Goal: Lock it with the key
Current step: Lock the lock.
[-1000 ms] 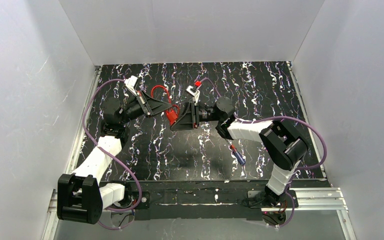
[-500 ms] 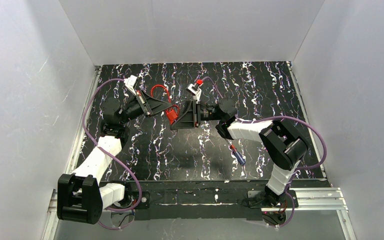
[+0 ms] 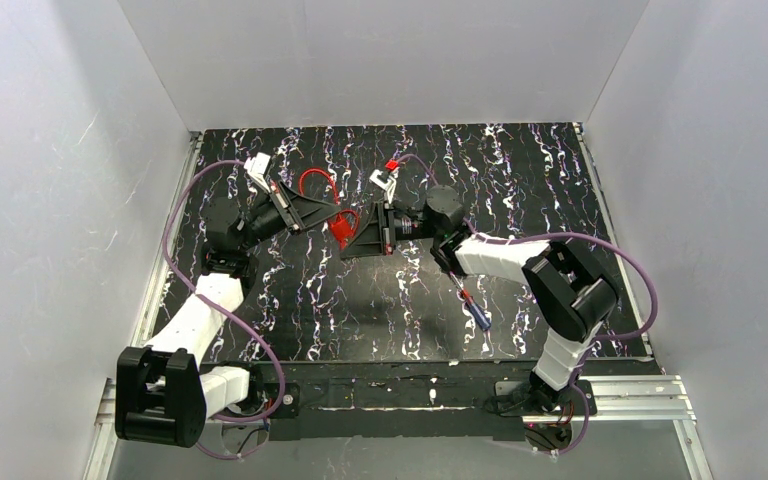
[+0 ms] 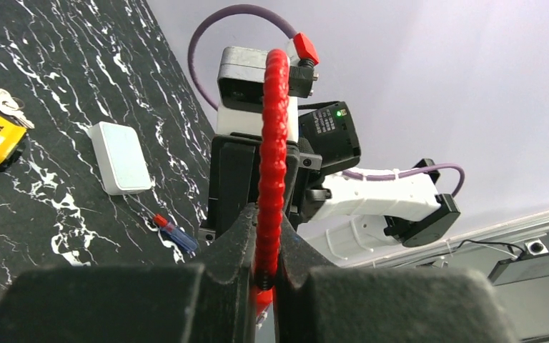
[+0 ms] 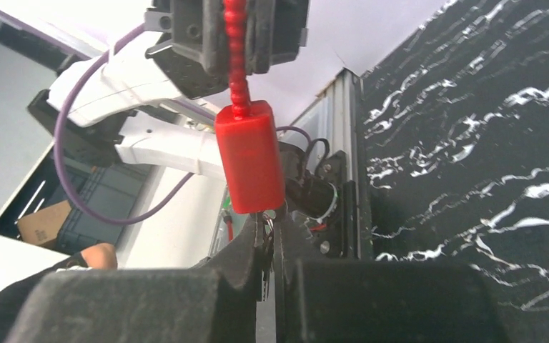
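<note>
Reaching in from the 7 o'clock corner of the top view, the left arm angles up and inward. The left gripper [image 3: 310, 212] points toward 3 o'clock, jaws pinched tight on the red ribbed cable [image 4: 269, 164] of the cable lock [image 3: 341, 230].

The right arm folds in from 5 o'clock, forearm low over the marbled black table [image 3: 520, 180]. The right gripper [image 3: 362, 238] points toward 9 o'clock, nose to nose with the left. Its jaws are closed flat on a small metal key [image 5: 266, 220] at the underside of the lock body [image 5: 249, 161]; the key is mostly hidden between the fingers.

The lock is held between the two grippers, about 9 o'clock from table centre. Its body is a smooth red block, and the cable loops out at 12 o'clock of the left gripper.

A blue-handled screwdriver [image 3: 475, 312] lies at 4 o'clock from the lock, well apart.
</note>
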### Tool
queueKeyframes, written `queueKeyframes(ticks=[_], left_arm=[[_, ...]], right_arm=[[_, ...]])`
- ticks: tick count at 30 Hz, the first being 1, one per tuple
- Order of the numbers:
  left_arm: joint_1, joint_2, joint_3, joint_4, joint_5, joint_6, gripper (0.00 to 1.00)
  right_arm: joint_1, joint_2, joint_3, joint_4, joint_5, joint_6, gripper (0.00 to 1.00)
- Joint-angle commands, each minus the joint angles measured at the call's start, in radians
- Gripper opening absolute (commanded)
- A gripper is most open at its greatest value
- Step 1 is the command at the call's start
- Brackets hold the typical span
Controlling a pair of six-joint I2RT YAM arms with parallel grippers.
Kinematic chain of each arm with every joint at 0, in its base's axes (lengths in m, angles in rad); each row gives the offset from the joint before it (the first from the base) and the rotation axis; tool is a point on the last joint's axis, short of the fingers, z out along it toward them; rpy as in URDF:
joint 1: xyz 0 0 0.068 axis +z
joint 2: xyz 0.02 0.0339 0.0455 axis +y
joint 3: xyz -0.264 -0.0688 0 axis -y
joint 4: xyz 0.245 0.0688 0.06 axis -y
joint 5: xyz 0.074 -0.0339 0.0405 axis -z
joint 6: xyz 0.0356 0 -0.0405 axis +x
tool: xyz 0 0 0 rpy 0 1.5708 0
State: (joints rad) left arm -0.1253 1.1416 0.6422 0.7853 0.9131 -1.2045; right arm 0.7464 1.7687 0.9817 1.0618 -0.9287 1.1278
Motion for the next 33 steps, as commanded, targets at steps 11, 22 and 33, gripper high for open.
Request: queueKeyframes(ticks=[11, 22, 33], left_arm=[[-0.003, -0.012, -0.025, -0.106, -0.036, 0.111, 0.0], [-0.002, -0.001, -0.007, -0.187, -0.06, 0.118, 0.0], [-0.001, 0.002, 0.073, -0.001, 0.085, -0.017, 0.0]], right_arm=[[-0.002, -0.164, 0.256, -0.85, 0.312, -0.713, 0.01], [0.076, -0.182, 0.347, -1.102, 0.403, -0.967, 0.66], [-0.148, -0.235, 0.127, -0.425, -0.1, -0.399, 0.78]])
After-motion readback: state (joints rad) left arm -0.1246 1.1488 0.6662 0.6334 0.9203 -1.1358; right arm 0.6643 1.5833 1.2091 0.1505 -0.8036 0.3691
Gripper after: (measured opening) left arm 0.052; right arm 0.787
